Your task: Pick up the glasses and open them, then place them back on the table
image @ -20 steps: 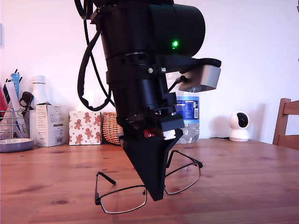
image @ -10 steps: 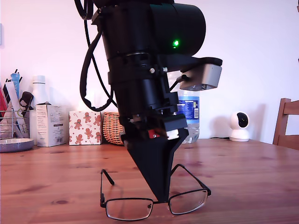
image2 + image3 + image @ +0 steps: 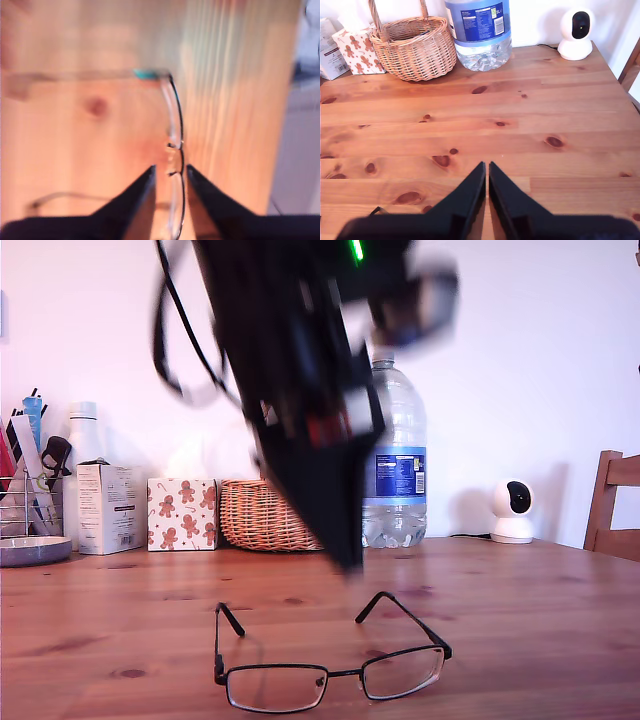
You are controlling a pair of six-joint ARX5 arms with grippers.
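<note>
Black wire formed the single pair of glasses [image 3: 330,665] we counted, standing open on the reddish-brown wooden counter [image 3: 530,620] at the front of the exterior view, both slim temple arms spread back toward the wall and the two clear lenses facing the camera. We saw two tools. Our first tool [image 3: 170,172] hung above the glasses, its dark fingers slightly apart with the bridge showing in the gap, clear of the frame; in the exterior view its arm was motion-blurred, the tip [image 3: 348,560] off the counter and behind the glasses. Our second tool [image 3: 486,170] had its fingers nearly pressed together, a thin slit between them, pinching nothing over bare wood. Along the back stood one wicker basket [image 3: 265,515], one large water bottle [image 3: 398,465], one white camera [image 3: 513,510], one gingerbread-printed box [image 3: 183,513] and a plain carton [image 3: 105,508]. Part of a wooden chair [image 3: 612,502] showed at the exterior view's right.
</note>
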